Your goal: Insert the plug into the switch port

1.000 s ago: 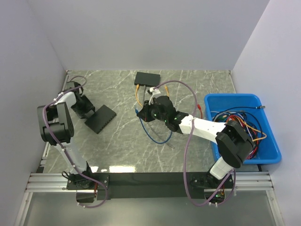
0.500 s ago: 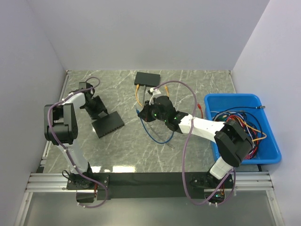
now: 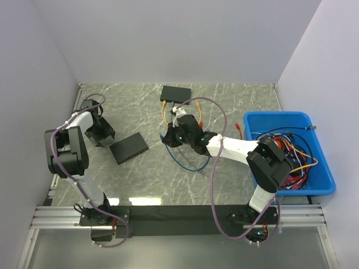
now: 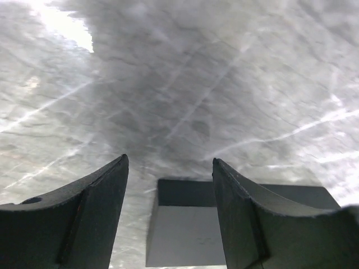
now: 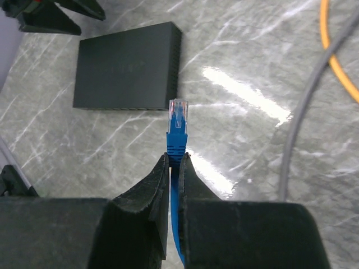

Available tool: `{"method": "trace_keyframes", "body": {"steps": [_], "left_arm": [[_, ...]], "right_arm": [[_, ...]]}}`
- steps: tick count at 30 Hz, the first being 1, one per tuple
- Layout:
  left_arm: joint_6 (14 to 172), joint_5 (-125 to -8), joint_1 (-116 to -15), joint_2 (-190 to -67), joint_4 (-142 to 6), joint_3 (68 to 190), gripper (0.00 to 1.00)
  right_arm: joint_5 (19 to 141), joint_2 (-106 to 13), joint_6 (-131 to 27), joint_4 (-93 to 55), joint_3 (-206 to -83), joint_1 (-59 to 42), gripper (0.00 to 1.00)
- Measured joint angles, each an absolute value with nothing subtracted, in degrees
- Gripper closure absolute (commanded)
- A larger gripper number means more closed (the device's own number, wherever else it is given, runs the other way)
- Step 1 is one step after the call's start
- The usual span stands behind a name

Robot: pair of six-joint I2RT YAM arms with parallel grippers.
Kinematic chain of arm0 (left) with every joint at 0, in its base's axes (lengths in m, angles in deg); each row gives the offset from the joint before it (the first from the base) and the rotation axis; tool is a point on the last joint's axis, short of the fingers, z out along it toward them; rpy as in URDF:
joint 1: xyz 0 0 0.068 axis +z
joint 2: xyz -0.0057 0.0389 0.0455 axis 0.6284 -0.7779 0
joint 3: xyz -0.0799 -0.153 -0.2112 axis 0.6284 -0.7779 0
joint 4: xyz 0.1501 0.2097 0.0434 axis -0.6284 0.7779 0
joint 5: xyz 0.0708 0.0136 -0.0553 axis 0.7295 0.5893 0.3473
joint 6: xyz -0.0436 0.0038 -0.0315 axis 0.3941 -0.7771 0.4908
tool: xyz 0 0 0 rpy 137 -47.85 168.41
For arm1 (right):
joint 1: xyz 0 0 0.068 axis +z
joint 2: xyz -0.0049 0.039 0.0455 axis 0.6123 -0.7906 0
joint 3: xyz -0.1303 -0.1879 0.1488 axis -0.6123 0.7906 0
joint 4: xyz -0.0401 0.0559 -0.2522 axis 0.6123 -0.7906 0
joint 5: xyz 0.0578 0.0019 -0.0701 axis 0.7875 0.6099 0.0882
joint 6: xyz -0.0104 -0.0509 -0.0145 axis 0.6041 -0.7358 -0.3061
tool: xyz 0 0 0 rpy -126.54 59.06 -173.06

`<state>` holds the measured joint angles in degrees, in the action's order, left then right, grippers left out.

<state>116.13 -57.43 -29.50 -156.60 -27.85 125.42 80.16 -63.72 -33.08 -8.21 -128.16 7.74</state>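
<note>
Blue plug (image 5: 177,115) pinched between right fingers (image 5: 150,193), pointing toward the black switch (image 5: 126,67).

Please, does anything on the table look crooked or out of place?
The black switch beside the left end effector lies askew, turned diagonally; the rear switch sits nearly square. Nothing looks spilled.

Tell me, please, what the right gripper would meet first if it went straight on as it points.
Probably the blue plug in the right gripper would touch the black switch near its corner; depth is unclear.
</note>
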Motion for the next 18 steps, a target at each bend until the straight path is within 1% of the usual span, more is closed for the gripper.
{"method": "trace_keyframes", "body": {"steps": [5,8,13,18], "left_arm": [[116.5,-56.7,-29.3,-156.9,-27.7,124.8,0.34],[117.1,-63.3,-28.7,-155.3,-30.2,121.2,0.35],[120.9,-76.2,-27.6,-148.1,-38.4,109.9,0.35],[126.1,-85.2,-27.9,-140.9,-44.4,98.7,0.36]], "right_arm": [[79.1,-63.2,-32.8,-9.6,-128.3,9.3,1.00],[78.5,-61.4,-31.8,-9.8,-126.9,10.0,1.00],[77.0,-55.9,-29.8,-9.8,-121.8,10.8,1.00],[75.0,-50.4,-28.3,-10.1,-117.7,11.7,1.00]]}}
